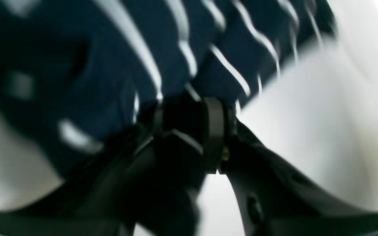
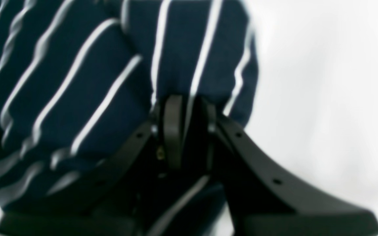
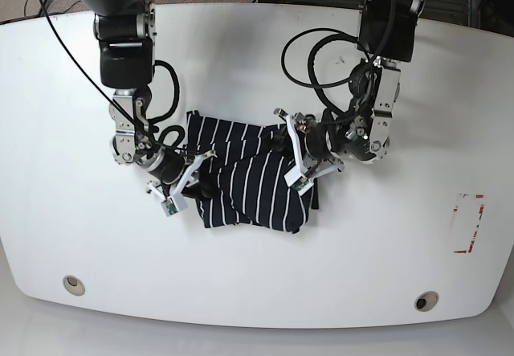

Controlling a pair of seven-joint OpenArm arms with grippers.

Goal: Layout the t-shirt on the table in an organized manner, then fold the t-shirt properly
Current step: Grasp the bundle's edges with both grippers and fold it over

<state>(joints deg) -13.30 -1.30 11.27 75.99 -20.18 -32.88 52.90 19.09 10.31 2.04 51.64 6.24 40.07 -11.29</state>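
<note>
The black t-shirt (image 3: 249, 175) with thin white stripes lies bunched in the middle of the white table (image 3: 257, 276). My left gripper (image 3: 291, 151), on the right of the base view, is shut on the shirt's right edge; the left wrist view shows its fingers (image 1: 213, 131) pinching striped fabric (image 1: 136, 49). My right gripper (image 3: 194, 173), on the left of the base view, is shut on the shirt's left edge; the right wrist view shows its fingers (image 2: 172, 131) closed on the cloth (image 2: 77, 82). Both wrist views are blurred.
Two round grey grommet holes sit near the front edge, one at the left (image 3: 73, 283) and one at the right (image 3: 426, 300). A red-and-white sticker (image 3: 467, 223) lies at the right. Black cables (image 3: 309, 59) loop above the shirt.
</note>
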